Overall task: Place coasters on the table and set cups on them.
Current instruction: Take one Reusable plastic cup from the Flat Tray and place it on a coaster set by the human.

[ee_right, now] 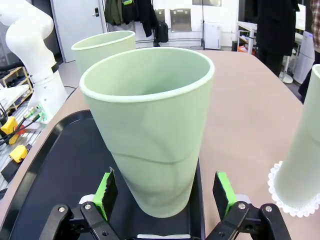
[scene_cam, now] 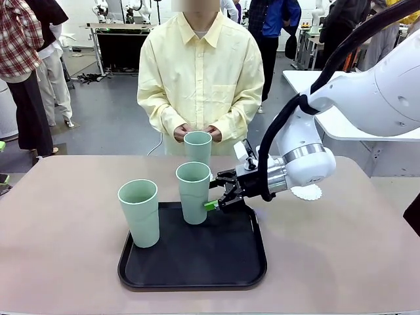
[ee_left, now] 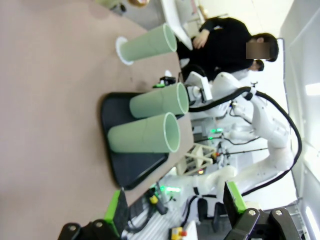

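Left hand [ee_left: 175,205]: green pads spread apart with nothing between them, held above the bench [scene_cam: 59,262] and looking across it.
Left cup [scene_cam: 138,211]: upright on the left part of the black tray [scene_cam: 197,270], near its left rim, mouth up.
Tray: lay on the bench in front of the middle, carrying two cups.
Middle cup [scene_cam: 193,192]: upright at the tray's far middle part, to the right of and beyond the left cup, the two apart.
Far cup [scene_cam: 197,147]: upright on the bench beyond the tray, just in front of the person [scene_cam: 200,72]; stood on a scalloped coaster [ee_left: 120,50], whose edge showed all round the base.
Right hand [scene_cam: 215,191]: reached in from the right, low over the tray's right rim; jaws wide apart, one pad [ee_right: 106,192] on each side of the middle cup's lower wall, not clamped on it.
Bare coaster [scene_cam: 307,192]: flat on the bench right of the tray, partly hidden behind the right arm's wrist, no cup on it.
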Robot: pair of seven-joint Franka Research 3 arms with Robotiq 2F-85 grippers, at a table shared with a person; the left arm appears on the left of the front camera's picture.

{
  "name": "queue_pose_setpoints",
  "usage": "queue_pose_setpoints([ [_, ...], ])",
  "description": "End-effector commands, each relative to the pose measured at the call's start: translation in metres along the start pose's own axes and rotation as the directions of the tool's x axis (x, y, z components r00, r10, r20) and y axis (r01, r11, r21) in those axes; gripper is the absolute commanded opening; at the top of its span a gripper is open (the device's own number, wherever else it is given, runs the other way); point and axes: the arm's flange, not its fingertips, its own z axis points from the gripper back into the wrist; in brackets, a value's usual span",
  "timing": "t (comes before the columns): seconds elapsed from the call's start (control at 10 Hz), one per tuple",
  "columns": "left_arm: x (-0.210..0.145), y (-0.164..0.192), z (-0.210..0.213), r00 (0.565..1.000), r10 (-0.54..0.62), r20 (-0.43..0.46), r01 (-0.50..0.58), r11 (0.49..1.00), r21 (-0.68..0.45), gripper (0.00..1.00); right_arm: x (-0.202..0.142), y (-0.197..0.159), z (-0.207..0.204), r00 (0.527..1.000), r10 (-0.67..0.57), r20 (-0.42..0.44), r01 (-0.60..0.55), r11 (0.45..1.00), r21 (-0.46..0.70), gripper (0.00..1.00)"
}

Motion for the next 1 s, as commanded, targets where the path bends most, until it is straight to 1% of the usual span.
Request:
queue_pose_setpoints([
  [0.0, 0.000, 0.000, 0.001, 1.000, -0.008, 0.008, 0.008, 1.000, -0.014, 1.00, -0.001, -0.005, -0.011, 1.000, 0.001, -0.005, -0.001, 1.000, -0.008, 1.00],
  [0.9, 0.000, 0.000, 0.001, 1.000, -0.008, 0.008, 0.008, 1.000, -0.014, 1.00, 0.006, -0.003, -0.040, 1.000, 0.009, 0.022, -0.011, 0.996, 0.085, 1.00],
])
